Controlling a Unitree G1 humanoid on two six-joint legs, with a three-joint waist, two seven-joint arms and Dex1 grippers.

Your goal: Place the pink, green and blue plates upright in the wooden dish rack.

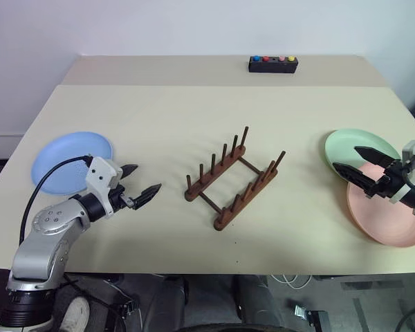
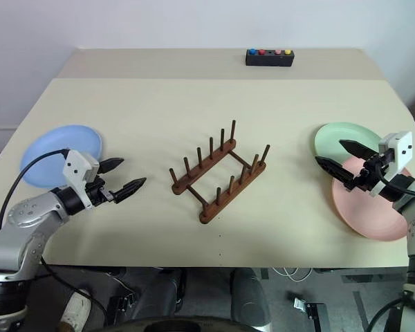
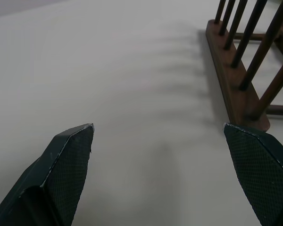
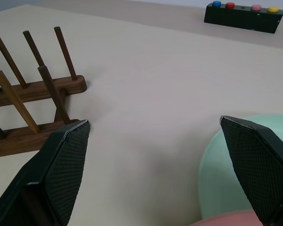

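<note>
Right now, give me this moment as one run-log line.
rack: empty, mid-table | blue plate: flat, left | green plate: flat, right, under pink plate edge | left gripper: open, empty | right gripper: open, over plates

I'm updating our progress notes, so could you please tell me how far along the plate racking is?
Nothing is racked yet: the wooden dish rack stands with no plate between its pegs. The blue plate lies flat at the table's left; the green plate and pink plate lie flat at the right, overlapping. Nothing is in hand: the left gripper and right gripper are open. All three plates remain to be placed.
</note>
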